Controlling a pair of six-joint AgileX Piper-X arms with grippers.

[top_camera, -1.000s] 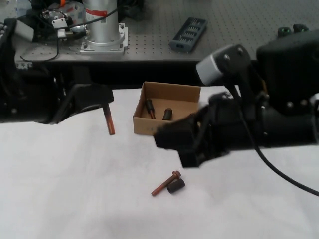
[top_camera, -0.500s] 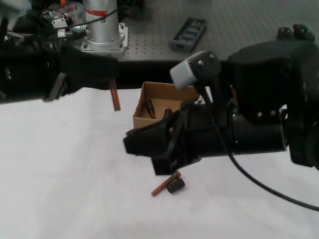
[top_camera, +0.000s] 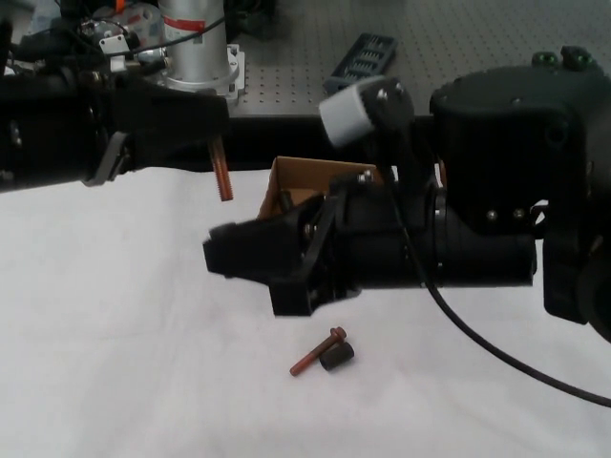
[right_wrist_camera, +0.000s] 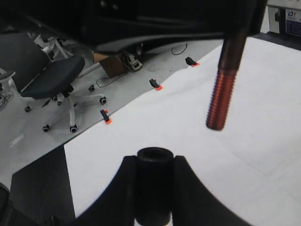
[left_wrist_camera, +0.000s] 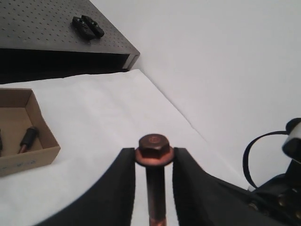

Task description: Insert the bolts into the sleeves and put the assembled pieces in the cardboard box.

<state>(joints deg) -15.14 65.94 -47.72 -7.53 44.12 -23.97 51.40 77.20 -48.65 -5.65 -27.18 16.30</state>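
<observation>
My left gripper is shut on a copper bolt, which hangs thread-down above the white cloth, left of the cardboard box. In the left wrist view the bolt's hex head sits between the fingers of the left gripper. My right gripper is shut on a black sleeve, bore facing up, a little below and beside the bolt's threaded end. Its tip lies below the bolt. A loose bolt and a loose sleeve lie together on the cloth. An assembled piece lies inside the box.
The right arm's body hides most of the box. Behind the cloth runs a perforated metal bench with a silver post and a blue-grey rack. An office chair stands on the floor beyond the table's edge.
My left gripper has lifted the bolt up and slightly back. My right arm has swung left with the sleeve, covering more of the box, until its tip is under the bolt.
</observation>
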